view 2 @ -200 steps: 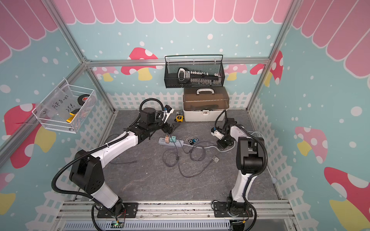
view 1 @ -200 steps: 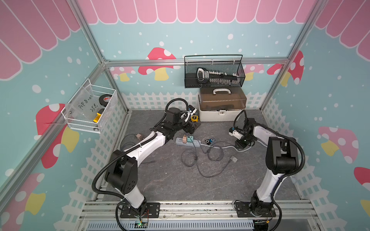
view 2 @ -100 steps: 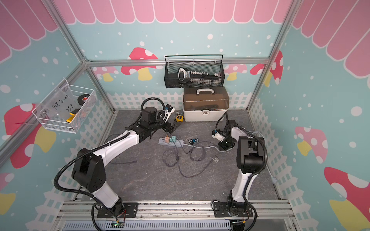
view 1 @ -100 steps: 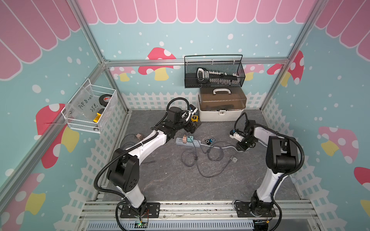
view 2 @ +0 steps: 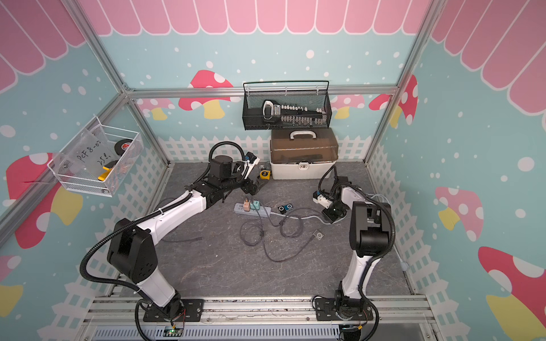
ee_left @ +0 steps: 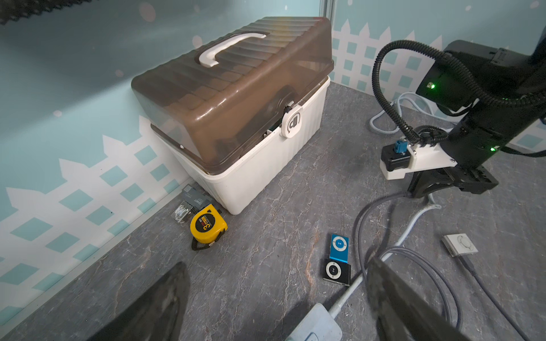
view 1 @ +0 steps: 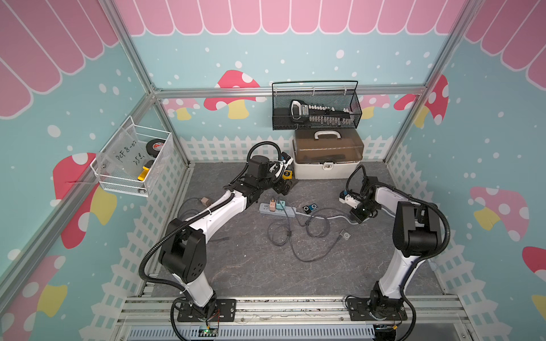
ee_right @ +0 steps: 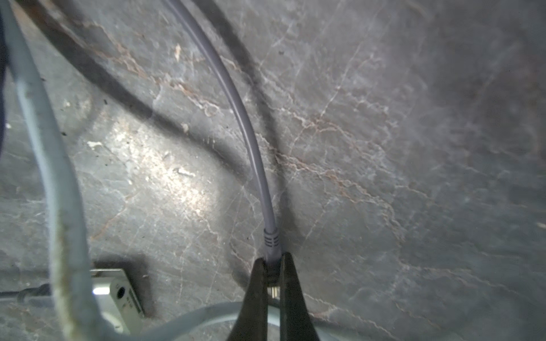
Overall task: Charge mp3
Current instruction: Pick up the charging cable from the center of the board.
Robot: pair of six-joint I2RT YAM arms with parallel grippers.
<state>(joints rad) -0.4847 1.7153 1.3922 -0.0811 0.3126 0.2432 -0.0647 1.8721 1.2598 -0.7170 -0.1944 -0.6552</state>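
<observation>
A blue mp3 and a black mp3 lie side by side on the grey mat, seen together in both top views. A silver mp3 lies farther right with a grey cable running up to it. My right gripper is down at the mat, shut on the plug of a lilac cable. My left gripper hovers open and empty above the power strip, short of the blue and black players.
Two adapters sit in the power strip, and loose cable loops spread in front of it. A brown-lidded toolbox and a yellow tape measure stand at the back wall. A mesh basket hangs above.
My right gripper's jaws have closed on the cable plug. Both arms have stayed nearly where they were, and the left gripper is still open.
</observation>
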